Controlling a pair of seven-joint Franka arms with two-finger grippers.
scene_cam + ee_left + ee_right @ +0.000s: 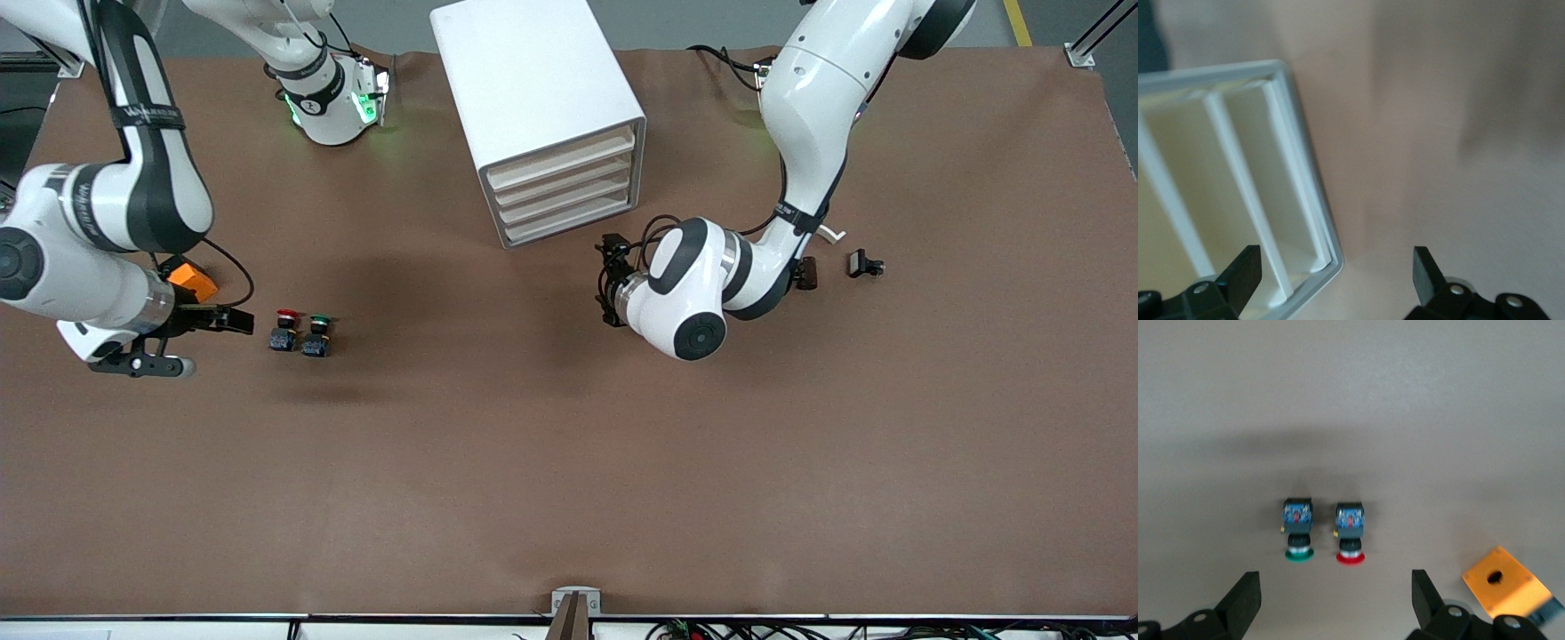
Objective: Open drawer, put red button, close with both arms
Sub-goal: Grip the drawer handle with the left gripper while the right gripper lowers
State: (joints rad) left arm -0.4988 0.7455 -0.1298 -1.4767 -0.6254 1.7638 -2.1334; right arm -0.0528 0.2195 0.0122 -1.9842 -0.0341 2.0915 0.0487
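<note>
We see red button (285, 329) on counter (569, 462) beside green button (317, 333); right pincer (233, 320) wide beside red button; left pincer (612, 283) wide near drawer unit (542, 116)

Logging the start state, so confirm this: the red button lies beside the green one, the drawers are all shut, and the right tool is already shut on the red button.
One error: the right tool is open and holds nothing, as the right wrist view shows. The red button lies free on the table beside the green button. The drawer cabinet does look fully shut.
</note>
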